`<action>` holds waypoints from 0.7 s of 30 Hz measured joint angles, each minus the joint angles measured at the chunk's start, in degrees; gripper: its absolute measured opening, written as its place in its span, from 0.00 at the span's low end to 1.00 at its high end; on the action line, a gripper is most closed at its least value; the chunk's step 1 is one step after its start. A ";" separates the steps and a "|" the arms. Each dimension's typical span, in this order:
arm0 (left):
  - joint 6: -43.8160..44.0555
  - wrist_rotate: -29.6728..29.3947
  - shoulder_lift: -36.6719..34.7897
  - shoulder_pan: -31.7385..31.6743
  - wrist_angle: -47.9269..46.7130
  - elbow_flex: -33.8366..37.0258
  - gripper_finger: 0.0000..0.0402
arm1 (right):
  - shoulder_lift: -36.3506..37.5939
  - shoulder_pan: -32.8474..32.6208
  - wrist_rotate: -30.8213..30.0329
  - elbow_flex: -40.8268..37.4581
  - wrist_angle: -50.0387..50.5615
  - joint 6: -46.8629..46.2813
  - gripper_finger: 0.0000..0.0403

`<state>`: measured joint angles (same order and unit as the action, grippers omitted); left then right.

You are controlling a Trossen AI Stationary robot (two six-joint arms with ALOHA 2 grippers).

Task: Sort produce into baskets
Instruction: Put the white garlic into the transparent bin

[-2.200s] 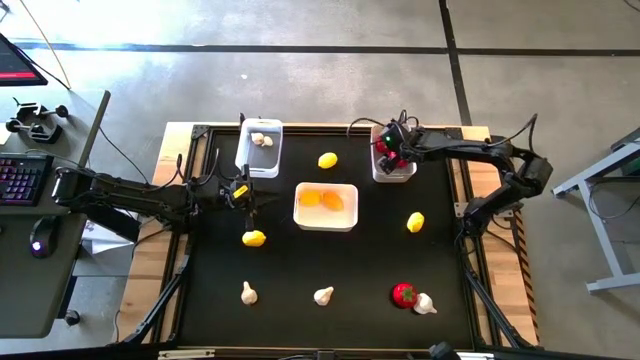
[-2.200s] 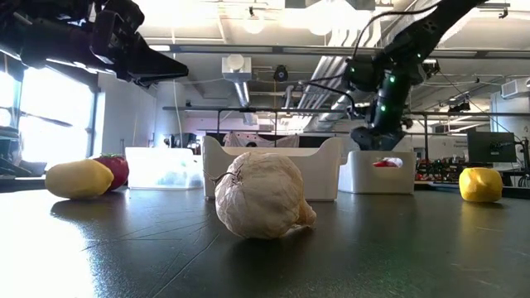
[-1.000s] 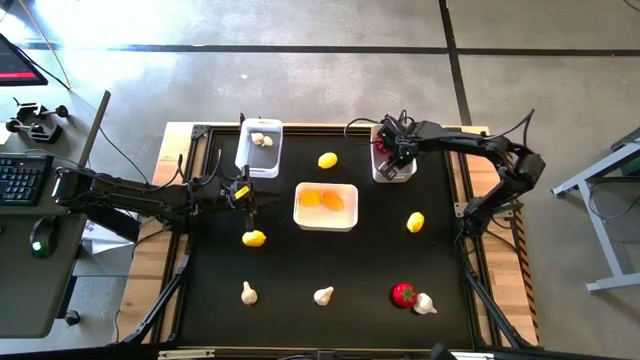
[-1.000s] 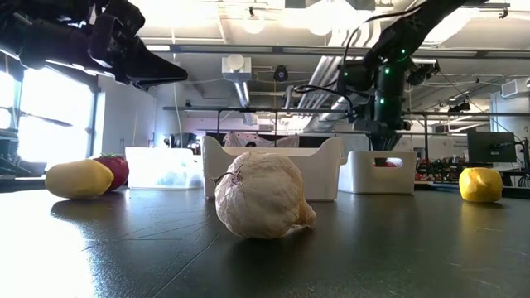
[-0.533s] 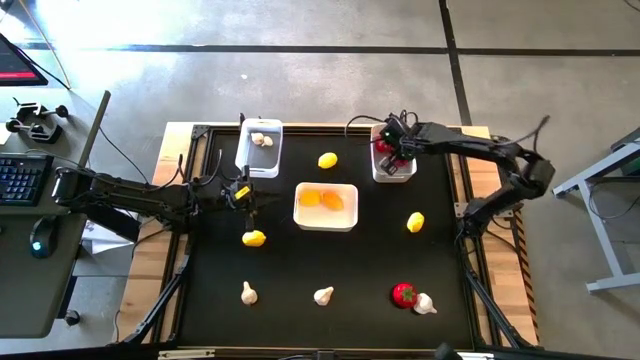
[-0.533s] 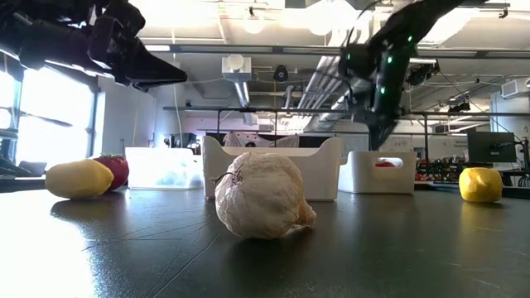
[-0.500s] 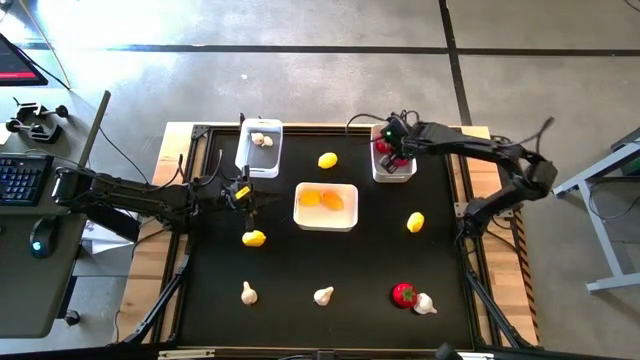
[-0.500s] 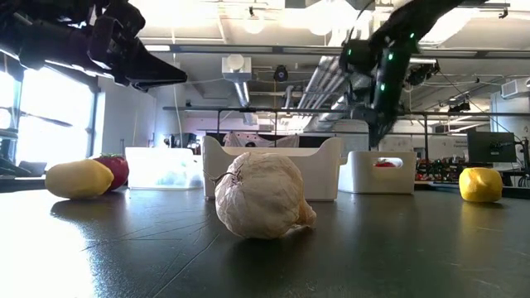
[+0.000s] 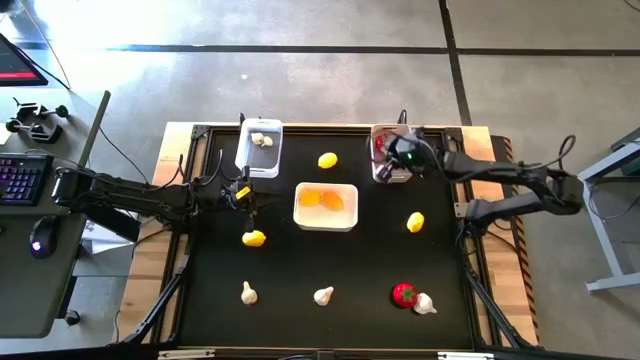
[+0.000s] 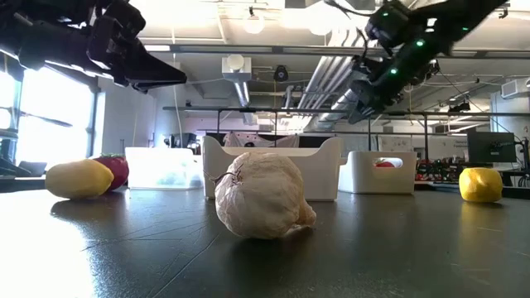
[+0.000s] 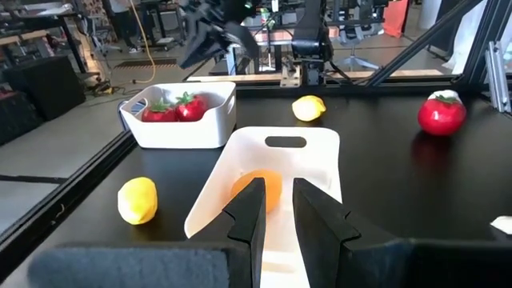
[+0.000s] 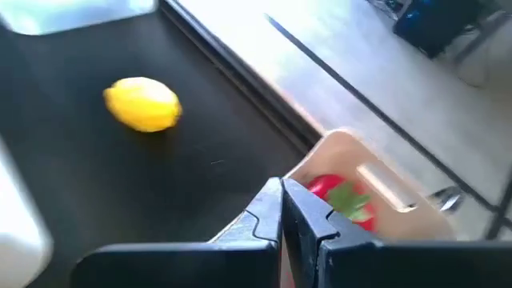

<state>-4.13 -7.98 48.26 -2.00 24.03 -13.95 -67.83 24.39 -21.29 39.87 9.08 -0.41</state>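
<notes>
Hovering empty and pinched closed over the red-fruit bin (image 9: 391,166), the right hand (image 9: 405,156) probably needs another fruit next; the left hand (image 9: 241,193) waits slightly parted.

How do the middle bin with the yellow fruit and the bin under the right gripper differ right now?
The middle bin is wider and squarer and holds two yellow-orange ovals; the narrow bin holds red fruits with green tops. The middle bin sits clear of both arms near the table's centre; the narrow bin stands at the far edge with the right gripper above it. Both are white, rectangular and open-topped.
</notes>
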 joint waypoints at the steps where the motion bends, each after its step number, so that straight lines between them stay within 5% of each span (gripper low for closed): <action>1: -0.47 0.01 0.01 0.00 0.00 -0.01 0.13 | 1.14 -1.03 0.08 -1.37 -0.09 -1.73 0.00; 13: -0.97 0.16 -0.01 0.00 -0.42 0.00 0.13 | 9.87 -21.23 -0.97 -5.43 7.88 -13.30 0.00; 21: -0.73 0.16 -0.01 0.02 -1.07 0.01 0.13 | 10.18 -31.50 6.41 -2.34 13.58 -19.47 0.00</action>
<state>-4.86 -7.81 48.25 -1.98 22.96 -13.94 -57.65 -7.11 -14.88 37.53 22.67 -19.87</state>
